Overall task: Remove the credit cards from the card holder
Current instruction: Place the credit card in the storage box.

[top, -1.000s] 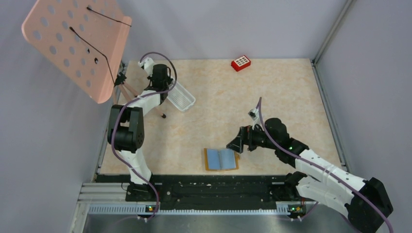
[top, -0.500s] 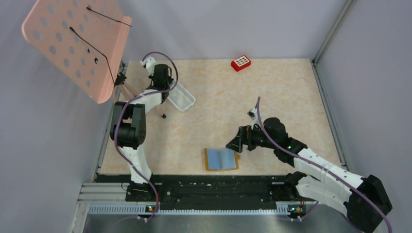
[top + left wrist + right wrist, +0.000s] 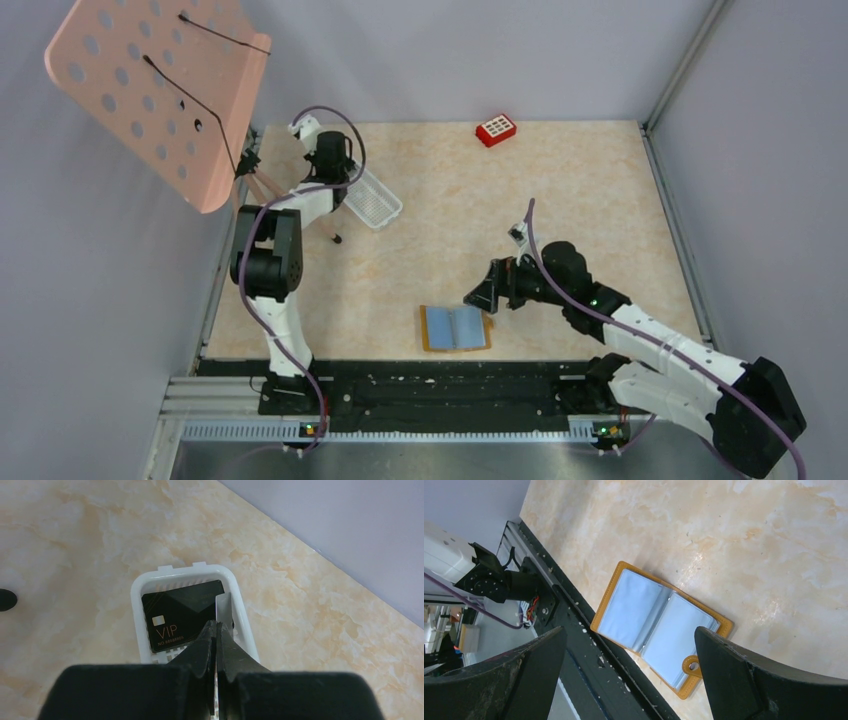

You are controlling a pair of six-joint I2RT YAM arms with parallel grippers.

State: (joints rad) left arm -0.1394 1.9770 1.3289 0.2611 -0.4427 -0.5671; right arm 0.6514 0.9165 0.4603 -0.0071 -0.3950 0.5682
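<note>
Marbled desk [image 3: 560,200]: one card holder [image 3: 456,328] open near front edge, right pincer [image 3: 482,296] wide near it. Left pincer [image 3: 216,628] pinches one credit card [image 3: 223,607], edge-on, mostly hidden, above tray [image 3: 137,587] holding one VIP card [image 3: 180,615].

- With the left arm [image 3: 268,262]: bent sharply at the elbow, reaching away from its base
- At the left gripper [image 3: 216,626]: pointing down, fingers pressed together on a thin credit card [image 3: 223,611] seen edge-on
- With the right arm [image 3: 650,345]: stretched low, reaching inward
- At the right gripper [image 3: 483,297]: angled downward, fingers spread wide
</note>
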